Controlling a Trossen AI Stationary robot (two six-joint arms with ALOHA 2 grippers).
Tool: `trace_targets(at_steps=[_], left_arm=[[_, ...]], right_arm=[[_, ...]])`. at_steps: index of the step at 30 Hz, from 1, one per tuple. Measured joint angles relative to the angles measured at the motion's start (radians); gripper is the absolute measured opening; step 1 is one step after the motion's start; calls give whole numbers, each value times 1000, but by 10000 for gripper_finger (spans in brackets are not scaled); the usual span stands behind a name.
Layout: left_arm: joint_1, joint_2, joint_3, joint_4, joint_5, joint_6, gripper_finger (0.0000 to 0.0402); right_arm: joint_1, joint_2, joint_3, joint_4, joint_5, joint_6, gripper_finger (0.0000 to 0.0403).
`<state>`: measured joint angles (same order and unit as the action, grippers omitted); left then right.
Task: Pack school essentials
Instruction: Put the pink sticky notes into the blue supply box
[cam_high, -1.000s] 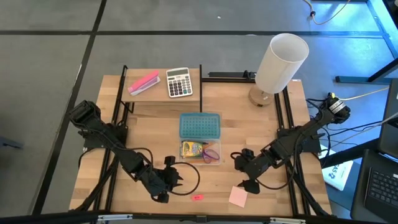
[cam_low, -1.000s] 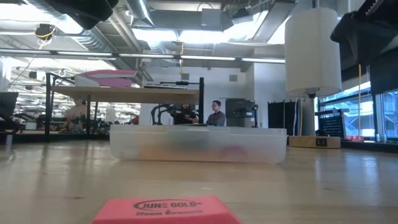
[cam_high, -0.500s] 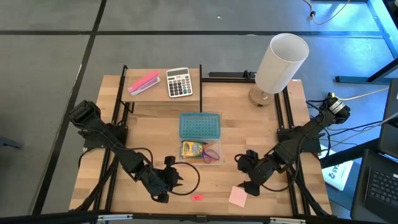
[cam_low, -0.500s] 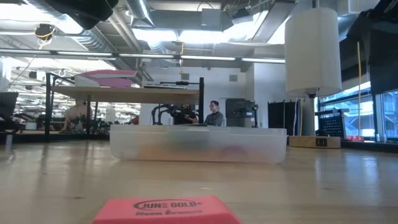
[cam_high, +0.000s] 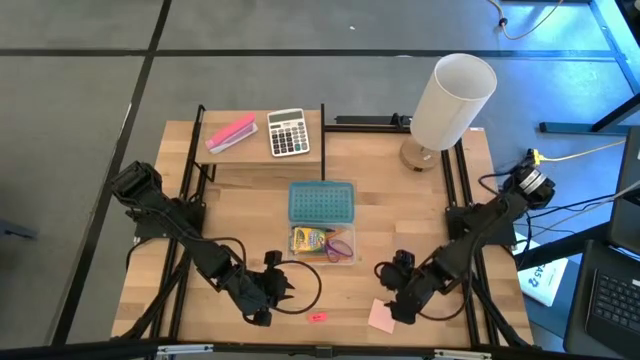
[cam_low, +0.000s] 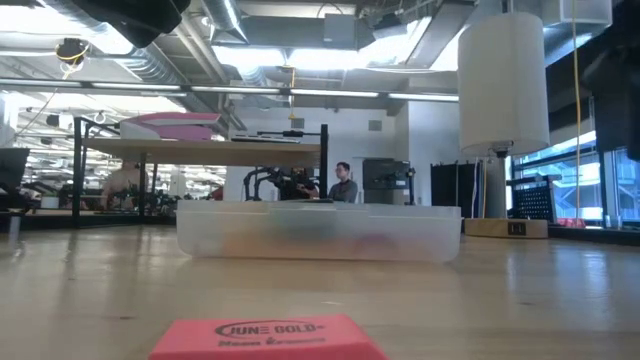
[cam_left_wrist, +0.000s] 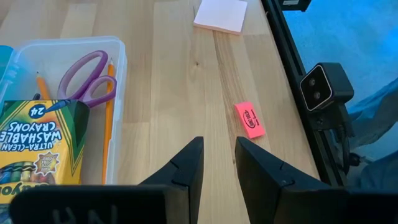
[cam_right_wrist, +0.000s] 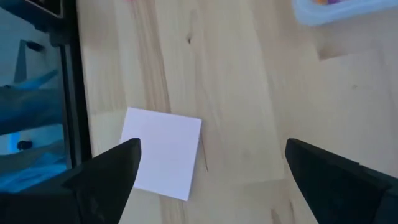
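Just above the pale pink sticky-note pad (cam_right_wrist: 160, 151), the right gripper (cam_high: 397, 300) hangs with its fingers (cam_right_wrist: 106, 174) spread as wide as they go and nothing between them; the pad lies flat on the wood beneath one finger rather than centred in the gap. A judgement: the gripper looks lined up for a pick, though contact is not yet made.

Farther out from that gripper, the clear box (cam_high: 345, 255) sits toward the table's middle. It already holds the yellow-green crayon box (cam_left_wrist: 34, 143), the purple-handled scissors (cam_left_wrist: 84, 78) and orange pencils (cam_left_wrist: 107, 124). A blue lid (cam_high: 322, 203) lies just beyond it.

The left gripper (cam_high: 283, 283) waits beside the clear box, fingers (cam_left_wrist: 185, 173) part open and empty. Just ahead of it lies the tiny pink eraser (cam_left_wrist: 249, 120), loose on the table.

Progress, as judged: roughly half done. Crayons, scissors and pencils are in; the pad and eraser remain out. No pen can be made out in any view.

On views: the left wrist view shows the box contents most plainly. The low view shows the eraser (cam_low: 268, 338) close up with its printed face, and the clear box side-on, but neither gripper. The high view shows the raised shelf carrying the calculator (cam_high: 288, 132) and stapler (cam_high: 231, 133), both well apart from the work.
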<state>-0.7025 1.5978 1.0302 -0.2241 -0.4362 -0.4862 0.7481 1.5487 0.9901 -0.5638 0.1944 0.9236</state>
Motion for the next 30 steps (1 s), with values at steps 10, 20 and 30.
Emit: trace_targets(at_steps=[10,20,30], left_arm=[[0,0,0,0,0,0,86],[0,0,0,0,0,0,86],[0,0,0,0,0,0,86]], right_arm=[[71,119,31,68,25,13,400],[96,235,94,85,71,97,400],[123,290,126,74,73,151,400]])
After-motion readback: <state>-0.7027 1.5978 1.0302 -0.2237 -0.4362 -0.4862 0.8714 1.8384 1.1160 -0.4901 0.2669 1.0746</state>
